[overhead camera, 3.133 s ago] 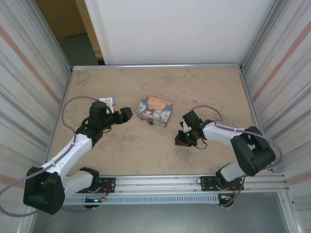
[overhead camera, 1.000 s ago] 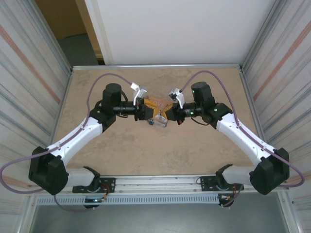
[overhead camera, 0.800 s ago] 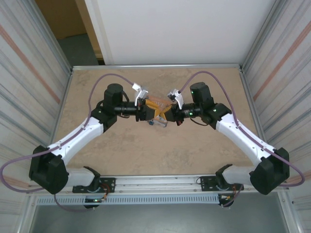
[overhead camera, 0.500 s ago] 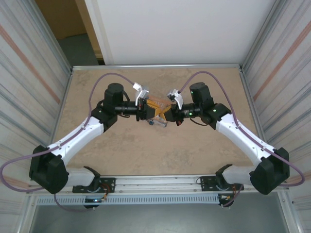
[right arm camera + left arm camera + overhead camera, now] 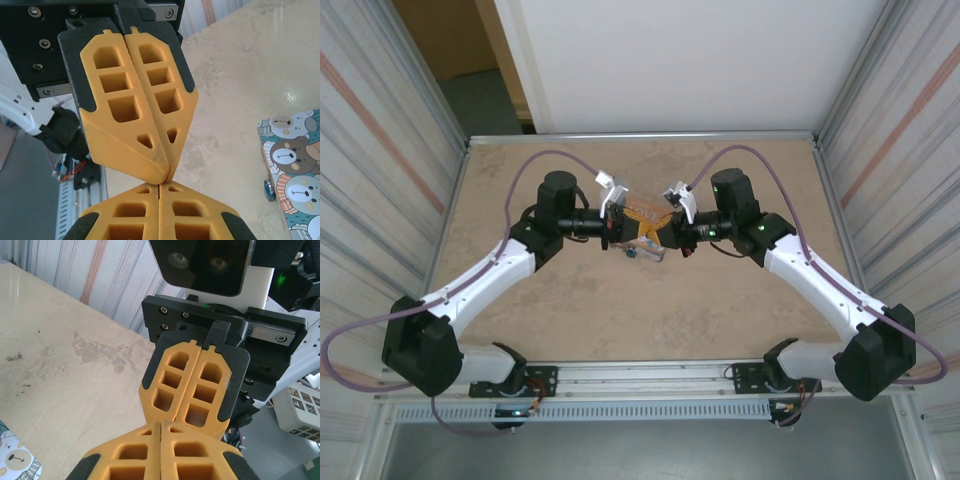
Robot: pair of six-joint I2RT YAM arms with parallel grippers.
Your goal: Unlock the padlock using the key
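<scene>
The left gripper (image 5: 632, 228) has snapped closed since a second ago and meets the right gripper (image 5: 663, 228) tip to tip. Both are pressed finger to finger above the bear-print tin (image 5: 295, 165) – largely hidden from overhead – with the padlock (image 5: 270, 190) a small blur at its edge.

**Two robot arms**

The left arm (image 5: 480, 290), at 8 o'clock, and right arm (image 5: 810, 275), at 4 o'clock, have white shells, black joints and looping purple cables (image 5: 552, 152). The left pincer (image 5: 160, 425) and right pincer (image 5: 159, 186) have orange, hollow-celled fingers (image 5: 125, 456) edged black.
</scene>
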